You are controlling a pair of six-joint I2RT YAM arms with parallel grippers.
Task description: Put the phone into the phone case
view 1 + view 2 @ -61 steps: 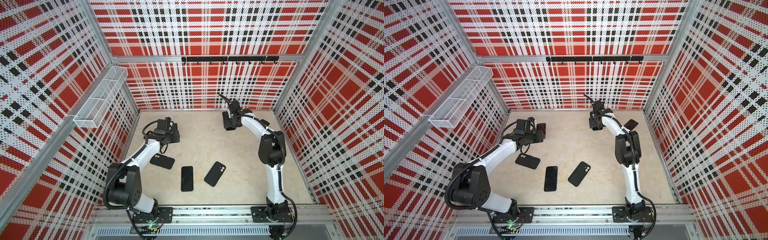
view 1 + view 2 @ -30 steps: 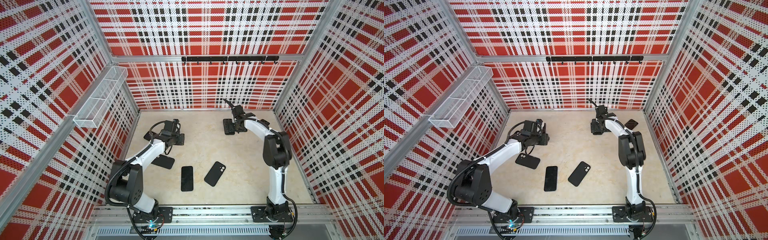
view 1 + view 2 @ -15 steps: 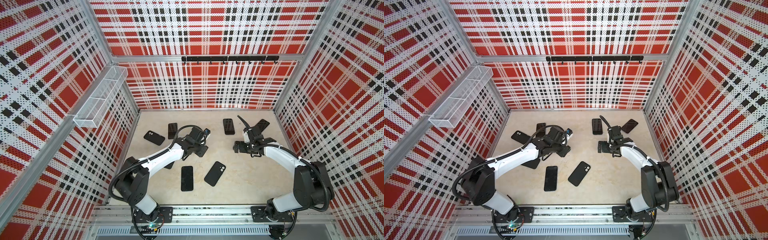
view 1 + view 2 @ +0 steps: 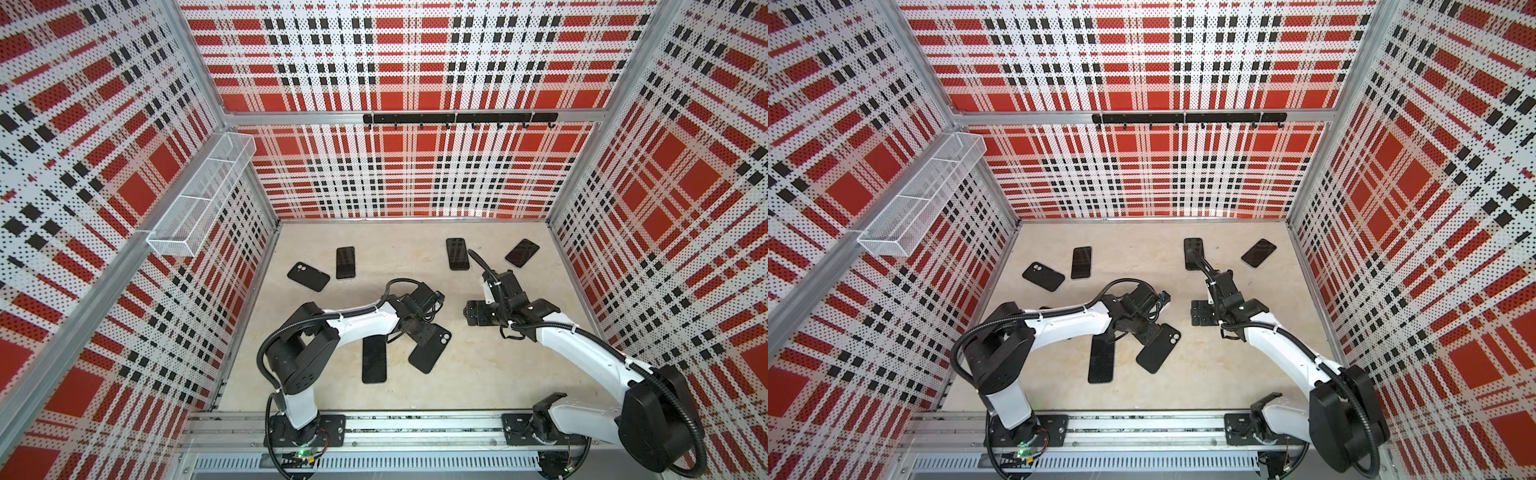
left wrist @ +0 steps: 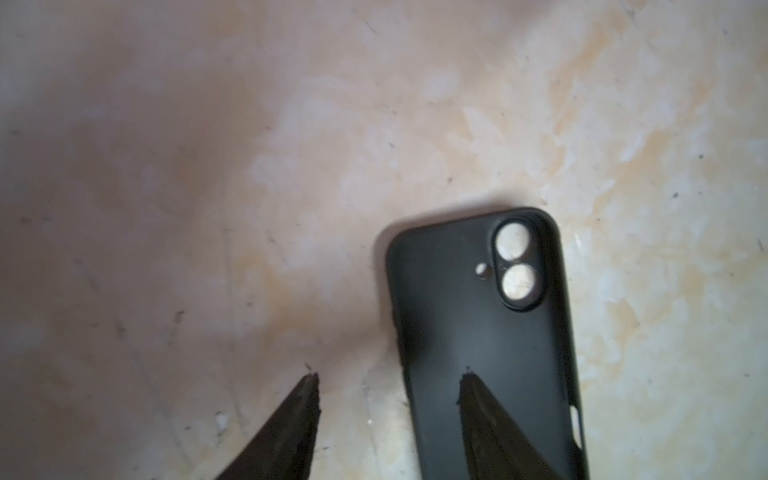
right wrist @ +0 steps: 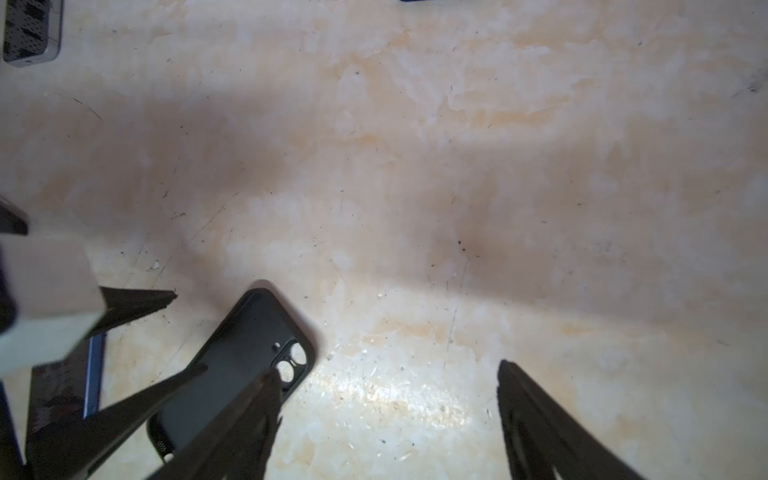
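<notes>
Centring first: your left end effector (image 5: 389, 376), open and empty, sits half over phone case (image 5: 478, 332); straddle both edges before closing. Right end effector (image 6: 386, 369) open, empty.

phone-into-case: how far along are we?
Done: nothing; the case lies empty, table showing through its lens holes. In hand: nothing gripped; left tool open over the case's edge, right tool open over bare table. Left: grab the phone beside the case and seat it.
</notes>
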